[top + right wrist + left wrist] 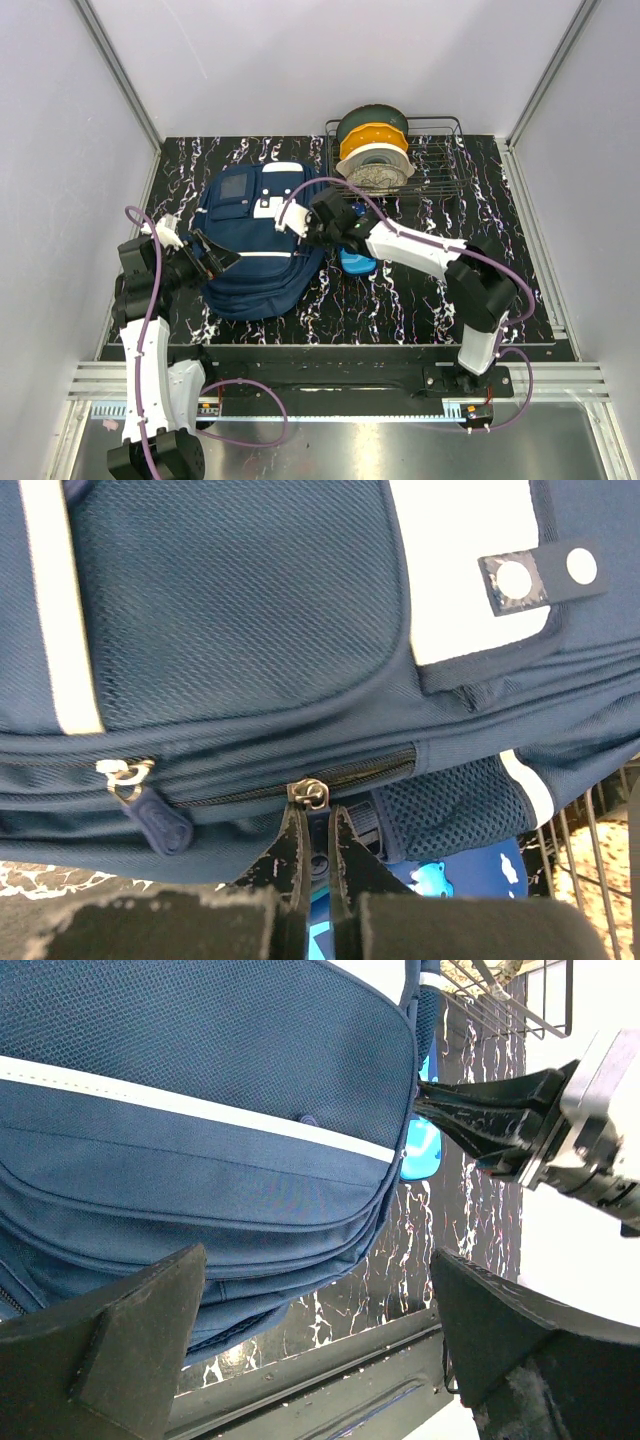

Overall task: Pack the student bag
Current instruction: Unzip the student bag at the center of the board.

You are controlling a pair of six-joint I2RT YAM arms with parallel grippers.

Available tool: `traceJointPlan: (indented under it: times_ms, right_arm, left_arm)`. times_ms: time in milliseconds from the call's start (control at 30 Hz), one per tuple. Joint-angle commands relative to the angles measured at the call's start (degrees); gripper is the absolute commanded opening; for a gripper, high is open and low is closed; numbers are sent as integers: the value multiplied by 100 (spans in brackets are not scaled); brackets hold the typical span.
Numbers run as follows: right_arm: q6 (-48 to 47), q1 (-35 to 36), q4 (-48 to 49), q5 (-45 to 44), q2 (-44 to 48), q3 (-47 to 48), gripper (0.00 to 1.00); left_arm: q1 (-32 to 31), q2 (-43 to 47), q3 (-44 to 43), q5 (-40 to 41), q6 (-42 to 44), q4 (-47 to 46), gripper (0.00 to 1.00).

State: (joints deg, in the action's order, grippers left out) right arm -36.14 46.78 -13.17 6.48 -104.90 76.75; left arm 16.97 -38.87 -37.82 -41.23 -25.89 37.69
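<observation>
The student bag (250,240) lies flat on the dark marbled table, navy with white patches and a thin white stripe. Its zips look closed in the right wrist view. My right gripper (318,825) is shut on the navy pull tab (320,848) that hangs from a metal zip slider (308,793) on the bag's (230,610) side. In the top view that gripper (305,222) sits at the bag's right edge. My left gripper (215,255) stands open over the bag's left side. Its jaws (315,1330) are wide apart with nothing between them, just off the bag's (200,1110) edge.
A bright-blue patterned pencil case (357,263) lies beside the bag's right edge, under my right arm, and also shows as the blue case (450,875) below the bag. A wire rack (440,170) with dishes stands at the back right. A second zip pull (150,818) hangs left of my fingers.
</observation>
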Motion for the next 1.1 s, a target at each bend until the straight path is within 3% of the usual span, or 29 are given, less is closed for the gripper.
traceJointPlan:
  times_ms: [0,300,500,667,1067]
  right_arm:
    - [-428,532,-80,-1007,356,-64,0]
    - [-324,911,-396,-1053,796,-441,0]
    - [124,1140,-730,-307,1068,-389,0]
    - [625,1263,-880,-235,1068,-380,0]
    - [1733,1386,341,-691,1350,-1224,0]
  left_arm:
    - [-10,-15,29,-95,84,-227,99]
    - [-10,29,38,-87,75,-253,99]
    - [-18,29,65,-95,58,-306,99]
    - [-10,2,73,-122,58,-333,99]
    - [-18,55,91,-69,58,-359,99]
